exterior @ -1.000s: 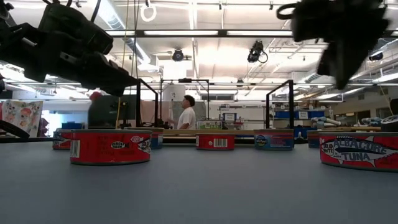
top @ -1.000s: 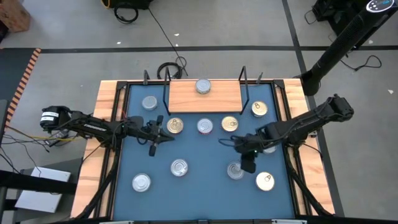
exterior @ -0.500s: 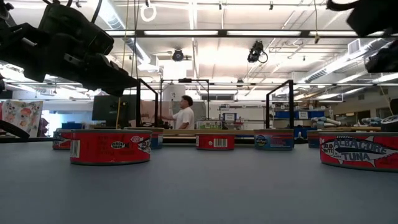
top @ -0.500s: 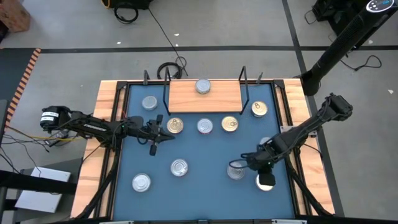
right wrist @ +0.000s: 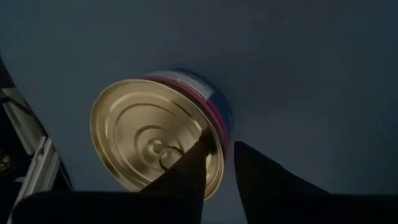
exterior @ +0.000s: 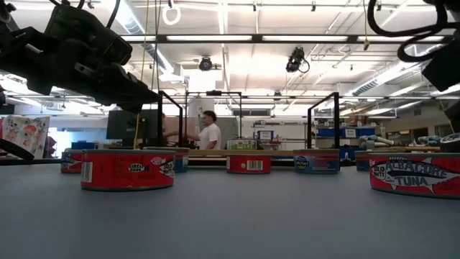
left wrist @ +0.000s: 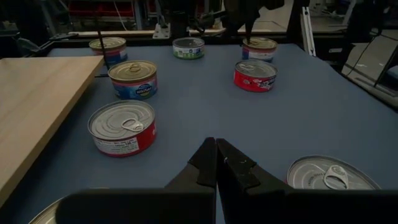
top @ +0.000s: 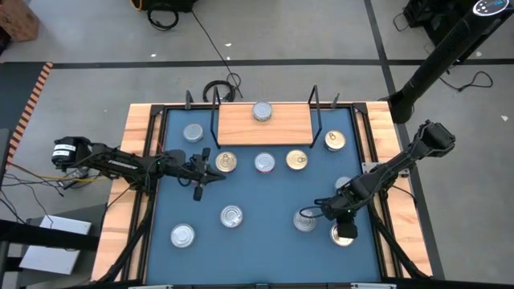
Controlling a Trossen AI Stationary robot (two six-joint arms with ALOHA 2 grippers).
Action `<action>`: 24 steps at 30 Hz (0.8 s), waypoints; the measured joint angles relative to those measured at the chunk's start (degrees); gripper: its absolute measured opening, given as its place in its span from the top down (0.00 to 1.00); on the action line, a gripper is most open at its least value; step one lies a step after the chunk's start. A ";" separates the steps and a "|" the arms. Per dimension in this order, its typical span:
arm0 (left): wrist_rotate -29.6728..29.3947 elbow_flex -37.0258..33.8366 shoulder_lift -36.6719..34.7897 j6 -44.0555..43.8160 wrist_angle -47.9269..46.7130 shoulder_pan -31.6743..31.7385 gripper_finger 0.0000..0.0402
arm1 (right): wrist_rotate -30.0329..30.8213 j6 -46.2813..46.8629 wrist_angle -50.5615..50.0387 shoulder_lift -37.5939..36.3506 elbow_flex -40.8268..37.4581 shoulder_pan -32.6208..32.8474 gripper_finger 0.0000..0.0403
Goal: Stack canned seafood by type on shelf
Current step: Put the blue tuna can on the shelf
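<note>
The shelf (top: 285,124), a light wooden board between black wire uprights, lies at the far middle with one silver-topped tin (top: 262,111) on it. Several more tins of canned seafood stand scattered on the blue mat. My right gripper (top: 344,227) points steeply down over a gold-topped tin (right wrist: 149,134) at the near right. Its fingers are a narrow gap apart, one over the lid's edge and one just outside the blue and pink wall. My left gripper (left wrist: 216,155) hangs shut above the mat at the left, near a gold-topped tin (top: 226,162), and holds nothing. My right gripper stands over the gold-topped tin's rim (right wrist: 214,163) from above, slanting down. I cannot tell whether its fingers touch the tin. The tin sits flat on the mat.
A silver-topped tin (top: 303,221) stands just left of my right gripper. Red-sided tins (exterior: 127,169) and a tuna tin (exterior: 415,175) stand near the front. A wooden rim (top: 128,201) frames the mat. A person moves in the room far behind.
My right gripper has gone toward the table's near right corner and down, tipping more steeply downward. It now stands over the gold-topped tin, which showed uncovered beside it a second ago. No tin has moved.
</note>
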 joint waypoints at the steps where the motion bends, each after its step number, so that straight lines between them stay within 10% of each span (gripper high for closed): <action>1: 0.00 0.00 0.00 -0.04 0.00 0.00 0.99 | -0.17 0.11 0.28 -0.06 -0.37 -0.02 0.80; 9: -0.02 0.00 0.00 -0.37 0.00 0.00 0.99 | -1.29 0.04 -0.59 -0.69 -0.87 -2.57 0.98; 24: -1.28 0.00 0.00 -1.88 -0.18 0.00 0.99 | 9.36 3.44 -5.07 -4.25 -0.99 -15.32 0.99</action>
